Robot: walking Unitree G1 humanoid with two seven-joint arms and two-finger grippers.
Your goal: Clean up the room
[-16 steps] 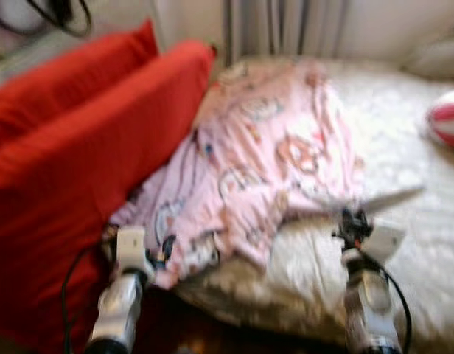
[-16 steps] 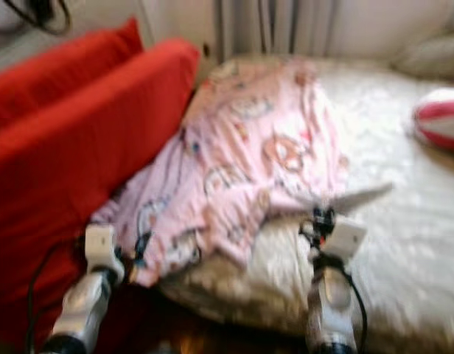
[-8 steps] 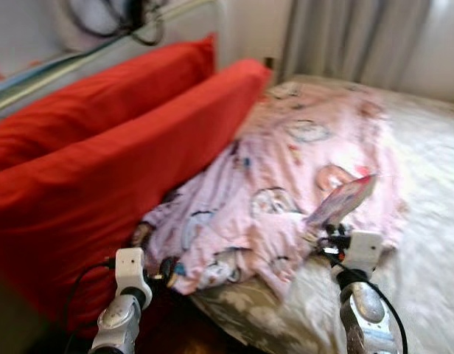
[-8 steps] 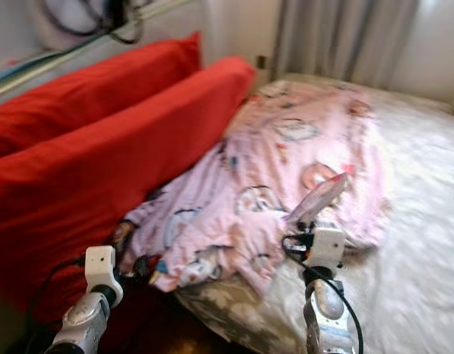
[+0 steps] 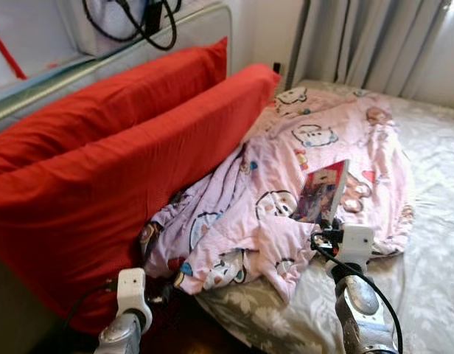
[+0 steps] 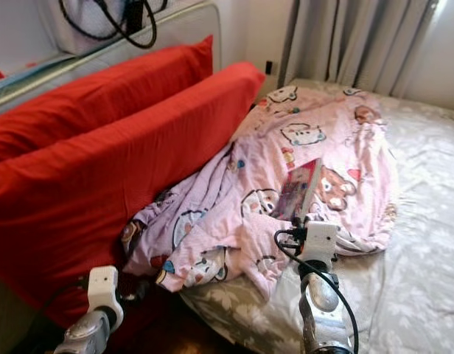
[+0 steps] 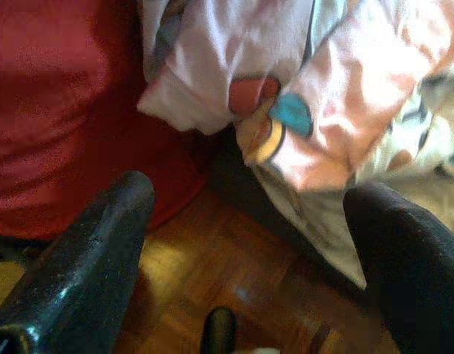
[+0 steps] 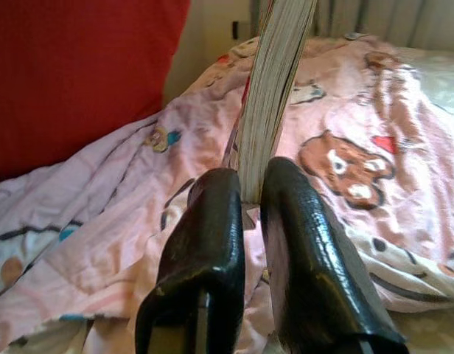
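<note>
Open grey floral bedsheet (image 5: 433, 243) is seen beyond the pink cartoon-print quilt (image 5: 286, 199); two red pillows (image 5: 116, 169) bound the quilt's other side against a grey headboard (image 5: 197, 22). Grey curtains (image 5: 374, 44) hang behind the quilt. A thin colourful book (image 5: 320, 192) is held edge-up over the quilt, pinched by the right gripper (image 8: 250, 193), long axis rising away. The left gripper (image 7: 249, 243) is spread wide, empty, over wooden floor (image 7: 212, 273) below the quilt's edge.

The right arm reaches forward, its right gripper (image 8: 250, 193) raised with both black fingers (image 8: 205, 243) pressed close together, pinching a thin book (image 5: 320, 192) by its lower edge; the left gripper (image 7: 249, 243) hangs low with its fingers spread wide apart, holding nothing.
</note>
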